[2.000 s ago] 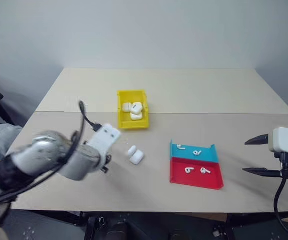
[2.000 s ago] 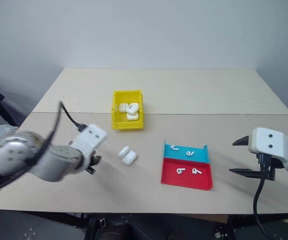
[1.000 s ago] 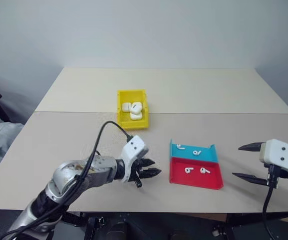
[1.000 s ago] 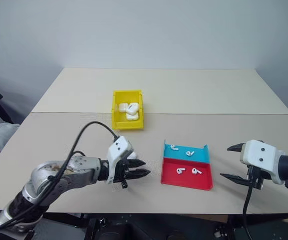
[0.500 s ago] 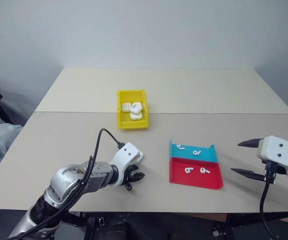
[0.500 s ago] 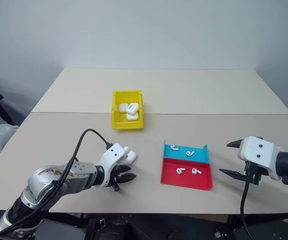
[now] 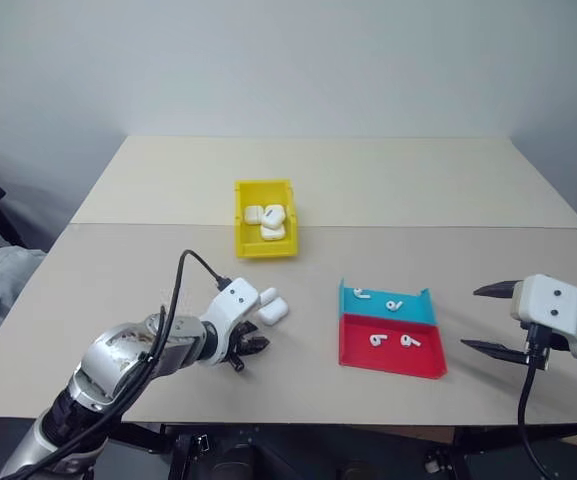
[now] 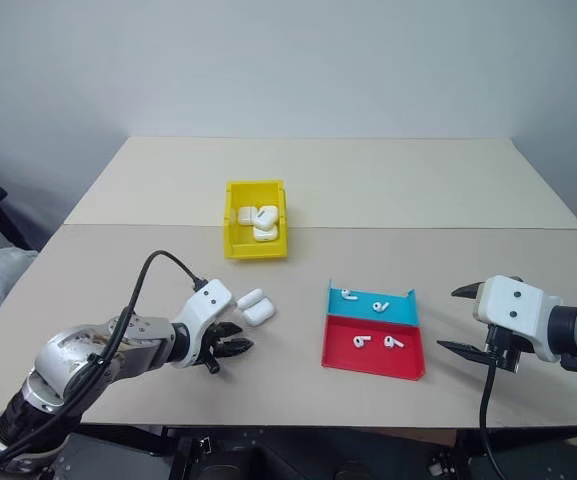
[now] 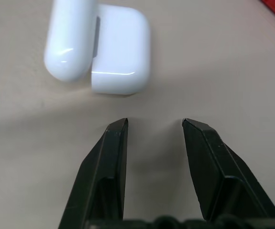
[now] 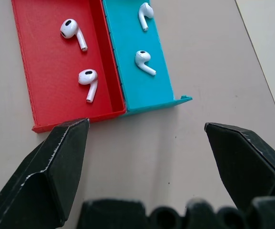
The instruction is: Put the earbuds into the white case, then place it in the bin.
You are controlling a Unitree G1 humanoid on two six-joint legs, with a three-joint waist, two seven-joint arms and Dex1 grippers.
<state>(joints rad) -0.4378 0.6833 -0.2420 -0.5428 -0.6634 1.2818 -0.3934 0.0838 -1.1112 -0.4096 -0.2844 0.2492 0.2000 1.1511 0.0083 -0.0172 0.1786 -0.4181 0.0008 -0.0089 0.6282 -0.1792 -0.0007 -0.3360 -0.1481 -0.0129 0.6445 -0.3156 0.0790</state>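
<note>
On beige table [image 7: 388, 190] by grey wall: left tool [image 9: 154, 123] slightly apart (empty), right tool [image 10: 147, 133] wide.

Silver-grey left arm [image 7: 133, 355] with looping black cable, white wrist blocks, left gripper [image 7: 252, 349] and right gripper [image 7: 490, 319] both with pointed black fingers, black cable under right wrist

A plain pale grey wall [image 7: 318, 60] fills the upper frame. Below it spreads a beige tabletop [image 7: 368, 175], a seam crossing its width. Dark floor [image 7: 368, 465] shows at the bottom edge.
</note>
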